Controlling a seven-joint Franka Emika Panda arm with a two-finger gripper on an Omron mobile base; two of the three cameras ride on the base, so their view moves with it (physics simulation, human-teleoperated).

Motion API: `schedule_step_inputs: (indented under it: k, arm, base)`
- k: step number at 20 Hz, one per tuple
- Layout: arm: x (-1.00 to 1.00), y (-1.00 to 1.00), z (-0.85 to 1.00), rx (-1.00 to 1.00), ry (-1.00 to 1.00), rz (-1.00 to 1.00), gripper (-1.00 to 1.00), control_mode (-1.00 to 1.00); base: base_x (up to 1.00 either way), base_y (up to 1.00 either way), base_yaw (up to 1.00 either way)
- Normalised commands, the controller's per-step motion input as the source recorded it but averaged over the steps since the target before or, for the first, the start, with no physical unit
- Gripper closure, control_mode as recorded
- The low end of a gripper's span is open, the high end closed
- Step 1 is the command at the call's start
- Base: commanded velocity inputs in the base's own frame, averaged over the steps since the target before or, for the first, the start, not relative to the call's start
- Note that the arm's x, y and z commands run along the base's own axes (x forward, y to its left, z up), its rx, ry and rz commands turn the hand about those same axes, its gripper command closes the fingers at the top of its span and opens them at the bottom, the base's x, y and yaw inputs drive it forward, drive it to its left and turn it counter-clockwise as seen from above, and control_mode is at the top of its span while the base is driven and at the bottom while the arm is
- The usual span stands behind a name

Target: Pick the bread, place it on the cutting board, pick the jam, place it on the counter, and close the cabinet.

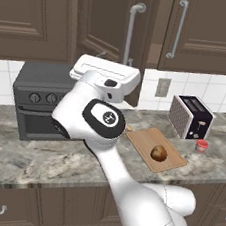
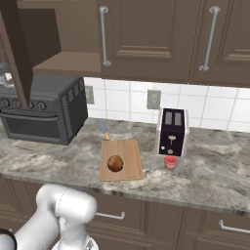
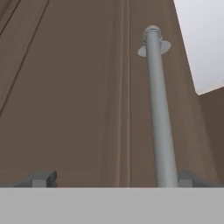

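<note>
Cabinet door standing open, silver handle running up just inside right fingertip. Table carrying cutting board, bread resting on it. Gripper spread wide, holding nothing. Jam sitting on table before toaster.

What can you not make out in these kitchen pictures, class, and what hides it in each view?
- Gripper, hand view: tips in view just above the grey band at the bottom; grip on the cabinet handle unclear.
- Cabinet interior, left base view: hidden by its open door.
- Jam label, right base view: too small.
</note>
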Motion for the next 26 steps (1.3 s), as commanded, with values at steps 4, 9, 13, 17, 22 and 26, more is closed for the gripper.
schedule_step_inputs:
  k: [4,9,13,17,22,26]
  arm:
    - [0.27,-0.35,0.00,0.00,0.00,0.00,-1.00,-1.00]
    - [0.26,-0.34,0.00,0.00,0.00,0.00,-1.00,-1.00]
    - [0.26,-0.34,0.00,0.00,0.00,0.00,-1.00,-1.00]
    - [0.30,-0.31,0.00,0.00,0.00,0.00,-1.00,-1.00]
    - [0.34,-0.30,0.00,0.00,0.00,0.00,-1.00,-1.00]
    - [0.38,-0.27,0.00,0.00,0.00,0.00,-1.00,-1.00]
  base:
    - [0.00,0.00,0.00]
    - [0.00,0.00,0.00]
    - [0.00,0.00,0.00]
    - [0.00,0.00,0.00]
    - [0.00,0.00,0.00]
    - [0.00,0.00,0.00]
